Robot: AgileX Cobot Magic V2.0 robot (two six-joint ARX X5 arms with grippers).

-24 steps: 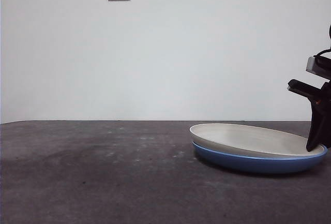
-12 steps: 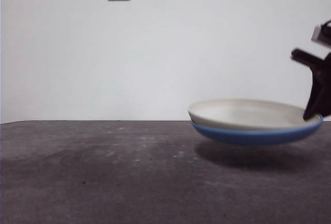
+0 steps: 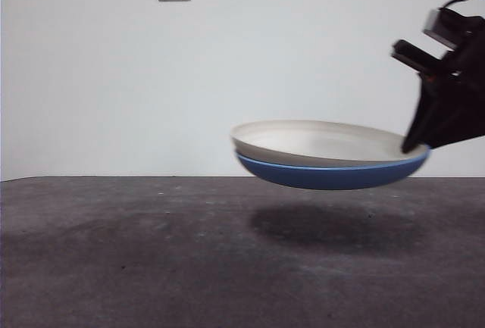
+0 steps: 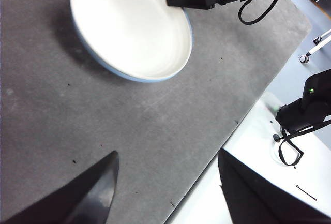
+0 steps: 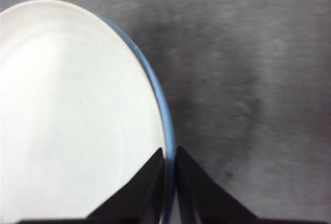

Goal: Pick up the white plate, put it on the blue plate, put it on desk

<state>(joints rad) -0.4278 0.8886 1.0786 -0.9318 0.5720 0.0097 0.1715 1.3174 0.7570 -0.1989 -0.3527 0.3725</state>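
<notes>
Carrying the stack level matters most here: the white plate point(image 3: 318, 140) nests in the blue plate point(image 3: 330, 173), both airborne above the desk point(image 3: 151, 252). At three o'clock the right gripper point(image 3: 420, 145) slants down, jaws pinching both rims. The left gripper point(image 4: 165, 182) waits, jaws spread.

Front low, level; wrists overhead; all share white plate point(image 3: 318, 142).

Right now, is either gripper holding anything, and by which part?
The right gripper pinches the rims of the stacked round cream-white plate and glossy blue plate at one edge, lifted clear of the desk. The left gripper holds nothing.
</notes>
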